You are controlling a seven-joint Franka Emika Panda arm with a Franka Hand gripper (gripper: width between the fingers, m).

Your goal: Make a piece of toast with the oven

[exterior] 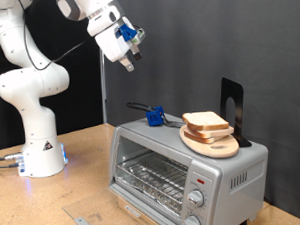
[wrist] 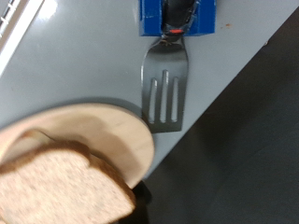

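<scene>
The silver toaster oven (exterior: 178,171) stands at the exterior view's lower right, its glass door folded down open in front of the wire rack. On its top lies a round light-wood board (exterior: 211,142) with three stacked slices of toast (exterior: 204,122). The wrist view shows the top slice (wrist: 61,191) on the board (wrist: 103,131). My gripper (exterior: 129,59) hangs in the air well above the oven's left end and holds nothing. Its fingers do not show in the wrist view.
A metal slotted spatula (wrist: 164,89) with a black handle (exterior: 152,116) lies on the oven top beside the board. A black upright stand (exterior: 233,107) is behind the board. Two round knobs (exterior: 198,199) are on the oven's front. The robot base (exterior: 36,147) stands at the left.
</scene>
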